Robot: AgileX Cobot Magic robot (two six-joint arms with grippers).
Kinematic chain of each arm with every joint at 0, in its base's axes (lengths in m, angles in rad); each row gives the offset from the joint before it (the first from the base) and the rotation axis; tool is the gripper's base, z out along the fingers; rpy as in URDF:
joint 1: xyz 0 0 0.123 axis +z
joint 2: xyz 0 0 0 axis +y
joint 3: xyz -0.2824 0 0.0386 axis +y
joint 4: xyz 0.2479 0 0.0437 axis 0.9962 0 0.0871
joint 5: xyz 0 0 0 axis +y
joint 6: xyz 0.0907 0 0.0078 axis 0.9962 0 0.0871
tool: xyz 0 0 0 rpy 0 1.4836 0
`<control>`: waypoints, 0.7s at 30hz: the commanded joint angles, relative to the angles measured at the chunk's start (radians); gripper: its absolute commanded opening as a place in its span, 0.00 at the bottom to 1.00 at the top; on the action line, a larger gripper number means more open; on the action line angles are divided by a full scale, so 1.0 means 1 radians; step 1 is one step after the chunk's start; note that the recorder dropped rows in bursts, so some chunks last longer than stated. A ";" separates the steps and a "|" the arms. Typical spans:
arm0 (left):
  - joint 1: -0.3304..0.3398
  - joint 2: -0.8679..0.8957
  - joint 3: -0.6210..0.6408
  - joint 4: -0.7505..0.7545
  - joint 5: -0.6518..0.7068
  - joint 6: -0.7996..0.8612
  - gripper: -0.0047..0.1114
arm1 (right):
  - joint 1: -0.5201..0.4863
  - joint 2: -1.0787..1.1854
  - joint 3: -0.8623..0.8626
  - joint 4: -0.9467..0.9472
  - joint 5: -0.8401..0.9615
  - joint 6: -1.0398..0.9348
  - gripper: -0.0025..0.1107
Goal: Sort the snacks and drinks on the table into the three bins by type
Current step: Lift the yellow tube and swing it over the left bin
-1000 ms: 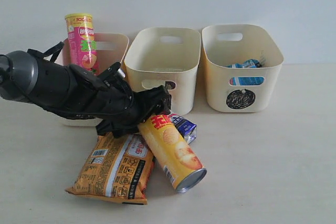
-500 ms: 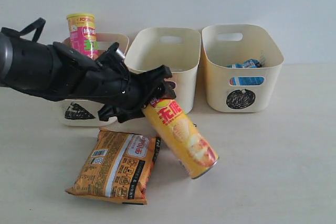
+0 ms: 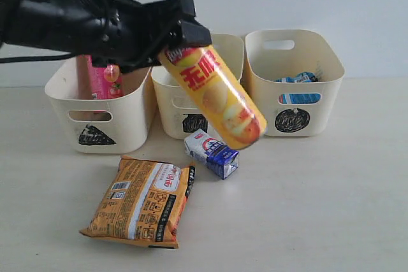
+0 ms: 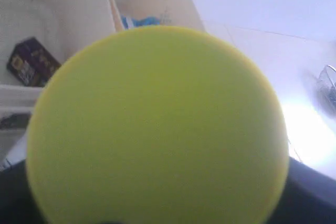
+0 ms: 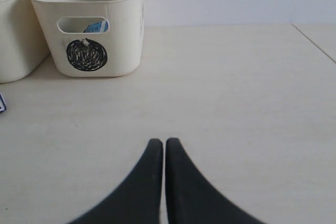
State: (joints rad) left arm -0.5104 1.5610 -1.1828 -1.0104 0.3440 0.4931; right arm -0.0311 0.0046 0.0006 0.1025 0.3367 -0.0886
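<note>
My left gripper (image 3: 173,37) is shut on the lid end of the orange-yellow chip tube (image 3: 220,97), which hangs tilted in the air in front of the square-marked middle bin (image 3: 167,116). Its yellow-green lid (image 4: 157,129) fills the left wrist view and hides the jaws. The pink tube (image 3: 102,81) stands in the triangle-marked bin (image 3: 131,122). A dark purple carton (image 4: 30,62) lies in the middle bin. The blue and white carton (image 3: 211,153) and the flat orange packet (image 3: 143,200) lie on the table (image 3: 319,208). My right gripper (image 5: 165,142) is shut and empty, low over bare table.
The circle-marked bin (image 3: 261,103) at the right holds a blue-white packet (image 3: 298,78). In the right wrist view the same bin (image 5: 123,30) stands ahead and to one side. A table edge line (image 5: 315,43) runs at the far side.
My left gripper has lifted the orange-yellow tube off the table, up in front of the middle bin. The blue and white carton behind it has come into full view.
</note>
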 commanded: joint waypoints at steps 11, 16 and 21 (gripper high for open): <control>0.013 -0.383 -0.004 0.591 0.015 -0.010 0.08 | -0.005 -0.005 -0.001 -0.004 -0.005 0.002 0.02; 0.123 -0.394 -0.004 0.634 0.024 -0.032 0.08 | -0.005 -0.005 -0.001 -0.004 -0.005 0.002 0.02; 0.231 -0.316 -0.004 0.694 -0.018 -0.032 0.08 | -0.005 -0.005 -0.001 -0.004 -0.005 0.002 0.02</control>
State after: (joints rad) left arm -0.3057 1.2168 -1.1828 -0.3297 0.3614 0.4720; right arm -0.0311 0.0046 0.0006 0.1025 0.3367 -0.0886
